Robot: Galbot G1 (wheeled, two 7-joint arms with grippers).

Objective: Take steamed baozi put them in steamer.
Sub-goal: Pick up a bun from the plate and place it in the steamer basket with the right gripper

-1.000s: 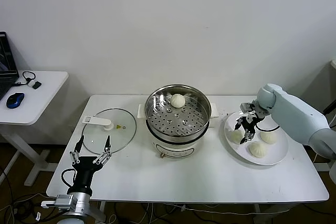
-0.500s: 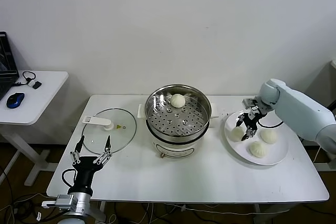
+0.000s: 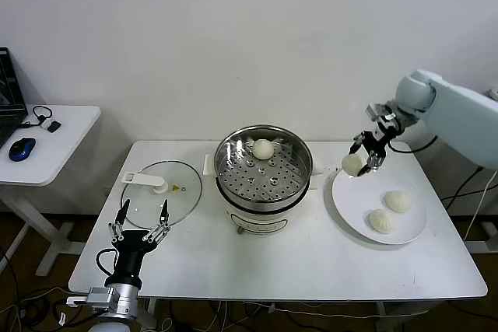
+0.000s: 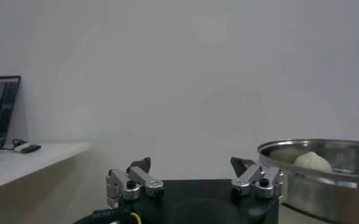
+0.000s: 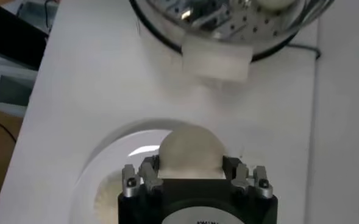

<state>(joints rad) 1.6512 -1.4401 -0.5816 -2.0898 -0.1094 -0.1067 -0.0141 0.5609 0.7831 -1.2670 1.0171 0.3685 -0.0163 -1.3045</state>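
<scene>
Head view: one baozi [image 3: 264,148] sat at 12 o'clock in the steamer [image 3: 263,173]; two waited on the plate [image 3: 354,204]. The right claw [image 3: 362,156] pinched a third baozi [image 3: 352,164], lifted above the plate's edge. The left claw [image 3: 140,222], spread, idled near the lid [image 3: 162,193].

Right wrist view: that baozi [image 5: 191,152] was held between the fingers, steamer [image 5: 228,18] ahead.

Judged: one placed, three left.

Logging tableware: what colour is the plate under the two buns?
White plate, plain, no pattern; two buns rest on it. Head view shows it best.
</scene>
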